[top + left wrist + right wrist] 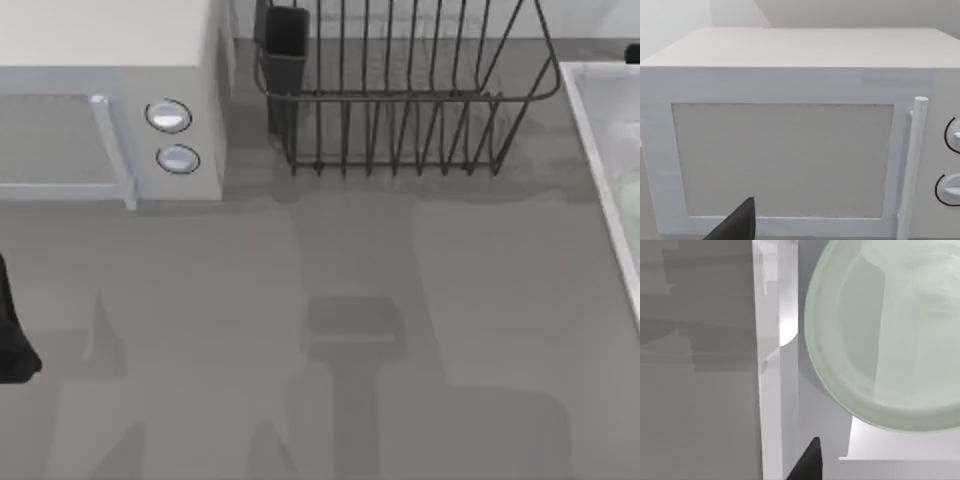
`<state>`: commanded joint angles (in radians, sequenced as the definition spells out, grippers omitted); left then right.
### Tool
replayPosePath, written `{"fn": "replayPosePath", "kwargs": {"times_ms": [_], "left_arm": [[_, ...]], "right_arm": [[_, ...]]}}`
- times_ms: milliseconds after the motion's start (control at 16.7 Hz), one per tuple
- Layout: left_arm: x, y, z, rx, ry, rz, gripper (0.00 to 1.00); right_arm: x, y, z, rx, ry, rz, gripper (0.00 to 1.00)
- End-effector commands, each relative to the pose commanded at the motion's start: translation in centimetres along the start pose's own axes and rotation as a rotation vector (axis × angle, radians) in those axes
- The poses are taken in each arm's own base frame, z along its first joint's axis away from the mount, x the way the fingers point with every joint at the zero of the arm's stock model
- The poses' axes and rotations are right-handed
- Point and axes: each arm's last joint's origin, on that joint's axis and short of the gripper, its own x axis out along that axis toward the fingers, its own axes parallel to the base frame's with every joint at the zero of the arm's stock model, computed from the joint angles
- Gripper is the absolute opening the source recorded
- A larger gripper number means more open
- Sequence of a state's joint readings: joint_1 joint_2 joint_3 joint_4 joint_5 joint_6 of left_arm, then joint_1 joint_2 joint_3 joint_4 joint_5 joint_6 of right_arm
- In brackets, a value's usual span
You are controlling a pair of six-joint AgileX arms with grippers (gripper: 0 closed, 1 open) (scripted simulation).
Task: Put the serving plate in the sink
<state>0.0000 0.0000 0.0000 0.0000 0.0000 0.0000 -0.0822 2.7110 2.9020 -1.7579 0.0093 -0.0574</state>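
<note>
Serving plate (885,335) inside sink (775,390), beyond right jaws' tip.

Even, bright light; soft arm shadows on the table (350,400); glossy sheen on the serving plate (880,340).

White microwave (110,100) at table's (300,350) back left, dark wire dish rack (400,90) just right of it
</note>
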Motion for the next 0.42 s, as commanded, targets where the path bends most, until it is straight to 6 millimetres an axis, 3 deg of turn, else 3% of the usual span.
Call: {"fn": "replayPosePath", "kwargs": {"times_ms": [120,420], "left_arm": [[0.00,0.00,0.00,0.000,0.000,0.000,1.00],[0.00,0.00,0.00,0.000,0.000,0.000,1.00]], "right_arm": [[0.00,0.00,0.00,0.000,0.000,0.000,1.00],[0.00,0.00,0.00,0.000,0.000,0.000,1.00]]}}
